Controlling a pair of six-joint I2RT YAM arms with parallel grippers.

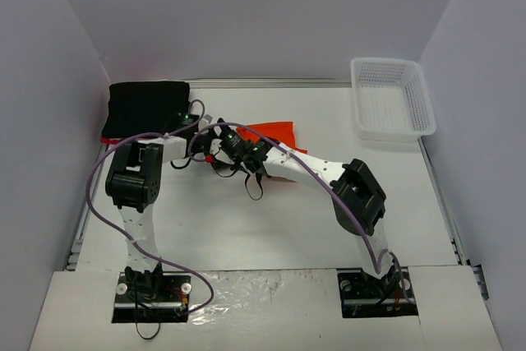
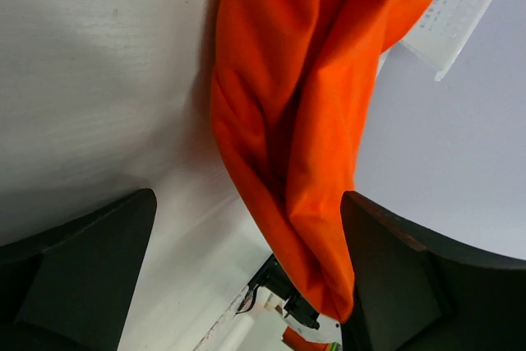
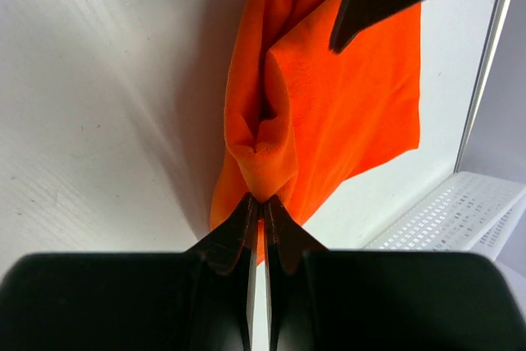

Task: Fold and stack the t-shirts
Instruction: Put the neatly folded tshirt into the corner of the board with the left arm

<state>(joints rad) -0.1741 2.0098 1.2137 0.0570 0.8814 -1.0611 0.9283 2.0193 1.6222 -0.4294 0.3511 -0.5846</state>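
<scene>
Well, the orange t-shirt (image 3: 329,121) sits bunched near the middle of the tabletop (image 1: 246,228). A ridge of its cloth is clamped between my right fingers (image 3: 251,223), which are pressed tight together on it. My left fingers (image 2: 90,269) stand wide apart just beside it (orange cloth shows in the gap between them). The black t-shirt (image 1: 148,107) lies folded in the far left corner, and the white mesh basket (image 1: 393,98) stands in the far right corner, well apart.
</scene>
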